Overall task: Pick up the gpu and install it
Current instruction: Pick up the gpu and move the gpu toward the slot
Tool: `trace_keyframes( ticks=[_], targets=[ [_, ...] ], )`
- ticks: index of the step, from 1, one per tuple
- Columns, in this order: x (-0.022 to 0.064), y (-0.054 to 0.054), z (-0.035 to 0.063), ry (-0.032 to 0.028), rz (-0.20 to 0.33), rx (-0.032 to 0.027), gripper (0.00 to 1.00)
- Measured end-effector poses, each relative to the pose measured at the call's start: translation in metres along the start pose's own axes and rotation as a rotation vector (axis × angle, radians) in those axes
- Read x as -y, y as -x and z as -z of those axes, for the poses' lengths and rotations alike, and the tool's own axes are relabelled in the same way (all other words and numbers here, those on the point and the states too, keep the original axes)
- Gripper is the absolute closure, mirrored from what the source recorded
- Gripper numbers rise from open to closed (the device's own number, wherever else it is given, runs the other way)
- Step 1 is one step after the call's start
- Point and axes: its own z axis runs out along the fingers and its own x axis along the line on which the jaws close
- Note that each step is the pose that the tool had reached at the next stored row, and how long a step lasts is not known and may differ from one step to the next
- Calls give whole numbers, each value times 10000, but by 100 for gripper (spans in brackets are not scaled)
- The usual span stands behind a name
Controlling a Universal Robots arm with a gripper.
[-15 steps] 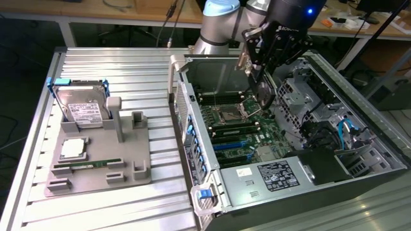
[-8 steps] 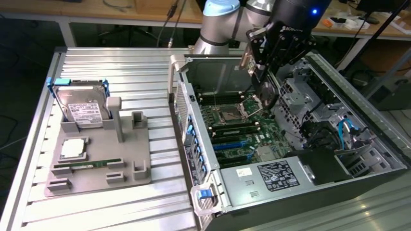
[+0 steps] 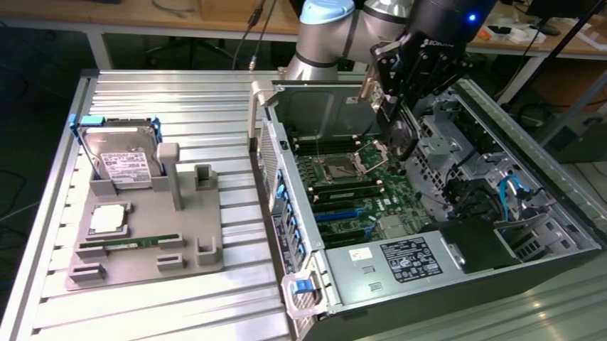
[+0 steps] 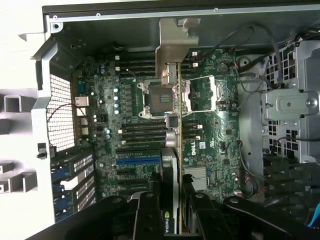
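You are in the carrying and aligning step, by my reading; your gripper (image 3: 396, 106) holds the gpu (image 3: 400, 136) edge-on, jaws drawn narrow against both faces of the card, above the open computer case (image 3: 284, 96). In the wrist view the fingers (image 4: 147, 210) flank the gpu (image 4: 172, 125), and its silver bracket (image 4: 175, 50) points away from them; the card hangs over the motherboard (image 4: 130, 100) by the CPU socket (image 4: 150, 102), not seated. The blue expansion slots (image 4: 137, 160) lie apart from its edge, further along the board. Seating calls for the card's edge to sit parallel over a slot and the bracket to meet the case's rear wall; mind the loose cables (image 4: 250, 35) nearby.
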Motion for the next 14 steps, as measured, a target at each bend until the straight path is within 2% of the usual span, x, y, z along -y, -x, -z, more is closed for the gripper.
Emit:
trace_keyframes(
  ticks=[14],
  targets=[
    [-11,171,-5,0,0,-1,73]
  ],
)
